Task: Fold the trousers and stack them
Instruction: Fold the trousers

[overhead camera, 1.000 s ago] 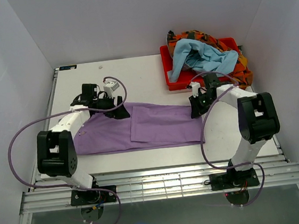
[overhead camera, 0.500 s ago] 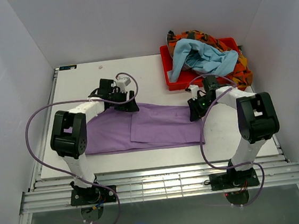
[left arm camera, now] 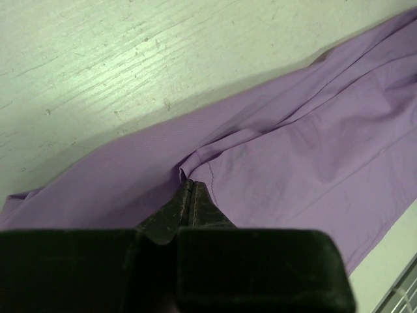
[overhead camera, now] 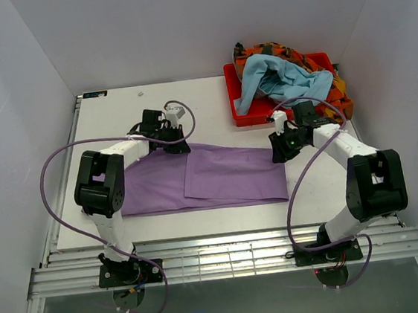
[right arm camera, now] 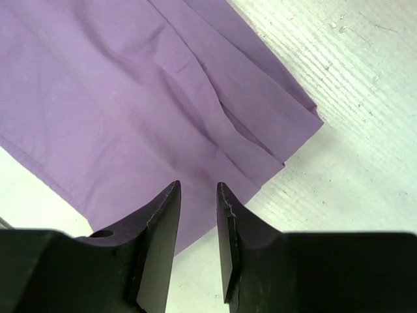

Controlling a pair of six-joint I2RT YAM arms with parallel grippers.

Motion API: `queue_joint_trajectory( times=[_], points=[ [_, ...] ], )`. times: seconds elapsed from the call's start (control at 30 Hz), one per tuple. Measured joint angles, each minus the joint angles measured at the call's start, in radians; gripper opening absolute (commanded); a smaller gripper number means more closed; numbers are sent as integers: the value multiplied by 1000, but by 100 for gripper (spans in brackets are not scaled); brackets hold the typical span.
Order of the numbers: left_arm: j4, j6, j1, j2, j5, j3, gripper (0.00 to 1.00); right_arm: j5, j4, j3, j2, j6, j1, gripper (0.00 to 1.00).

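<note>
The lilac trousers [overhead camera: 211,175] lie flat across the table, with their right part folded over into a double layer. My left gripper [overhead camera: 174,147] sits at the far edge of the cloth near its middle. In the left wrist view its jaws are pressed together [left arm camera: 187,184], and a small pucker of the trousers [left arm camera: 313,150] is pinched at the tips. My right gripper [overhead camera: 278,151] hovers over the right end of the cloth. The right wrist view shows it open [right arm camera: 197,189], nothing between the fingers, above the layered corner of the trousers [right arm camera: 130,98].
A red bin [overhead camera: 234,94] stands at the back right, holding a blue garment [overhead camera: 283,78] and an orange patterned one [overhead camera: 288,51] that spills over its right side. Purple cables loop beside both arms. White walls close in the table on three sides.
My left gripper slid right along the far edge of the trousers and shut on the cloth. My right gripper opened and drew back slightly to the right.
</note>
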Motion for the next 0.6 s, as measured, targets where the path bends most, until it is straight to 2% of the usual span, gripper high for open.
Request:
queue_joint_trajectory(
  times=[0.1, 0.3, 0.4, 0.6],
  points=[
    [-1, 2, 0, 0, 3, 5, 0, 0, -32, 0, -22, -6, -1, 29],
    [2, 1, -1, -3, -5, 6, 0, -1, -83, -38, 37, -29, 0, 25],
    [4, 0, -2, -15, -27, 4, 0, -12, -100, -52, 115, -29, -1, 25],
    [1, 5, -5, -93, -111, -39, 0, -23, -144, -10, 157, -26, -5, 26]
  ],
)
